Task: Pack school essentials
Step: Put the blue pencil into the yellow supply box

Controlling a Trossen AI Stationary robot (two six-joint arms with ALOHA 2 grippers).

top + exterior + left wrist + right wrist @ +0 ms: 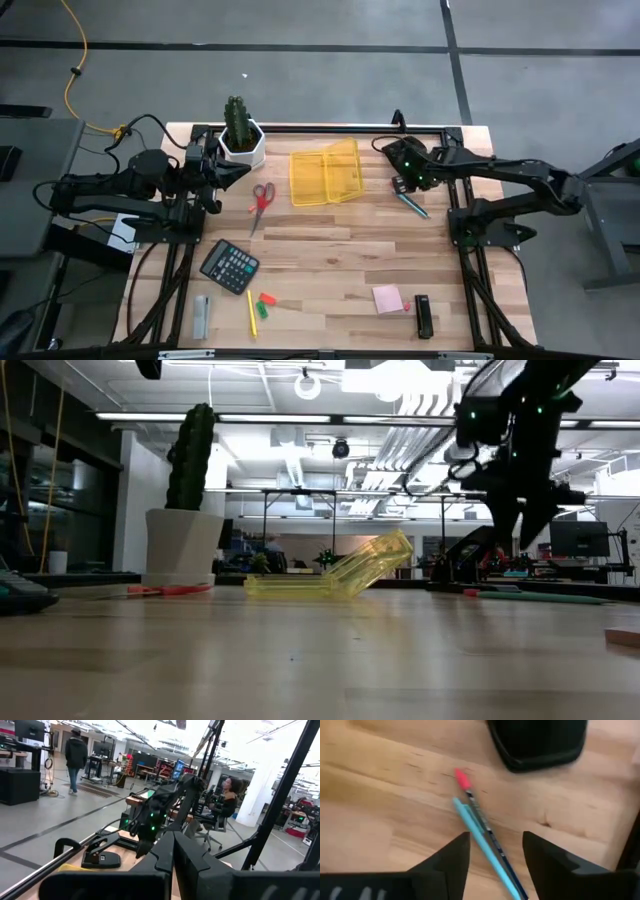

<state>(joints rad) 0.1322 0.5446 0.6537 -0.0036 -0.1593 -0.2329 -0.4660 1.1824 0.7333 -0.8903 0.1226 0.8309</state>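
A teal pen (479, 836) lies flat on the wooden table beside a dark pencil with a red end (463, 779). My right gripper (495, 851) hangs open just above them, pointing down, with a finger on either side and touching neither. In the high view this gripper (402, 185) is right of the open yellow see-through case (325, 172), and the pen (411, 205) lies just nearer than it. Red-handled scissors (262, 197) lie left of the case. A yellow pencil (250, 311), small green and orange pieces (263, 304) and a pink sticky-note pad (388, 298) lie near the front edge. My left gripper (216, 176) waits shut at the far left.
A cactus in a white pot (241, 138) stands at the far edge, left of the case. A dark calculator (229, 266), a grey bar (201, 316) and a small black object (424, 316) lie toward the front. Bare wood spans the table's middle.
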